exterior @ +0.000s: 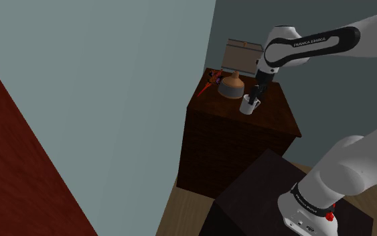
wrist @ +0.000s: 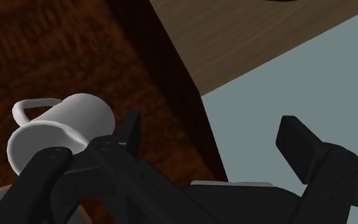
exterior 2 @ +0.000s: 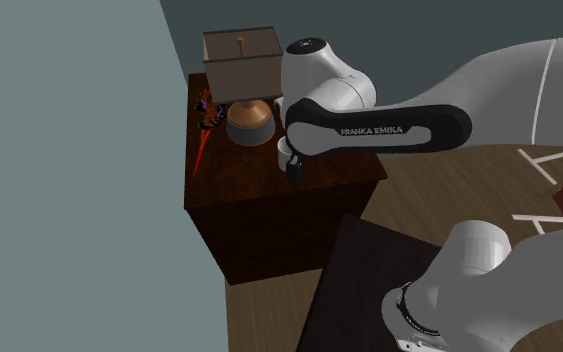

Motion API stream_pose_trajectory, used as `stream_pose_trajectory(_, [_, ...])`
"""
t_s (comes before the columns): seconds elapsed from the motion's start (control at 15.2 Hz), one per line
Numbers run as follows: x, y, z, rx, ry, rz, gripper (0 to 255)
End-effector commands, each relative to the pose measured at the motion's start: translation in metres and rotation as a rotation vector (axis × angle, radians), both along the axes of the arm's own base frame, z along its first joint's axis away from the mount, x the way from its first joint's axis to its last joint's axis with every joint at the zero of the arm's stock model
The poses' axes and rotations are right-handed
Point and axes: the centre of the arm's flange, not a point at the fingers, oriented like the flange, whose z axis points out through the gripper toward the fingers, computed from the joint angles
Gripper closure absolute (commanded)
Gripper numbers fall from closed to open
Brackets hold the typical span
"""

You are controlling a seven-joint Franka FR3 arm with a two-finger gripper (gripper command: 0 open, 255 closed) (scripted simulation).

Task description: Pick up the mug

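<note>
A white mug (exterior: 248, 106) with a loop handle stands on top of a dark wooden cabinet (exterior: 234, 144), near the front of its top. My black gripper (exterior: 254, 99) hangs just over the mug and is open. In the wrist view the mug (wrist: 60, 130) sits outside the gap, against the outer side of one finger (wrist: 131, 129); the other finger (wrist: 297, 143) stands far apart from it over the cabinet's edge. Nothing is between the fingers. In the second exterior view the arm hides most of the mug (exterior 2: 284, 149), with the gripper (exterior 2: 294, 174) just below it.
A lamp with a round brown base (exterior: 232, 86) and a boxy shade (exterior: 242, 53) stands behind the mug. A small red object (exterior: 210, 78) lies at the cabinet's far corner by the grey-blue wall. A dark red panel (exterior: 19, 174) rises at the shoulder view's left.
</note>
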Motion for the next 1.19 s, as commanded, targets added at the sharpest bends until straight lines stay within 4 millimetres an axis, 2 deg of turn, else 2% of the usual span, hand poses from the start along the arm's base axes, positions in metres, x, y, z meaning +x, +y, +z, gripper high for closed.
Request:
stream_pose_trajectory(0.0, [0.012,-0.018,-0.012,-0.017,-0.009,0.003,0])
stream_pose_trajectory(0.59, [0.07,-0.091,-0.06,-0.083,-0.04,0.012,0])
stream_pose_trajectory(1.12, [0.07,-0.091,-0.1,-0.083,-0.04,0.012,0])
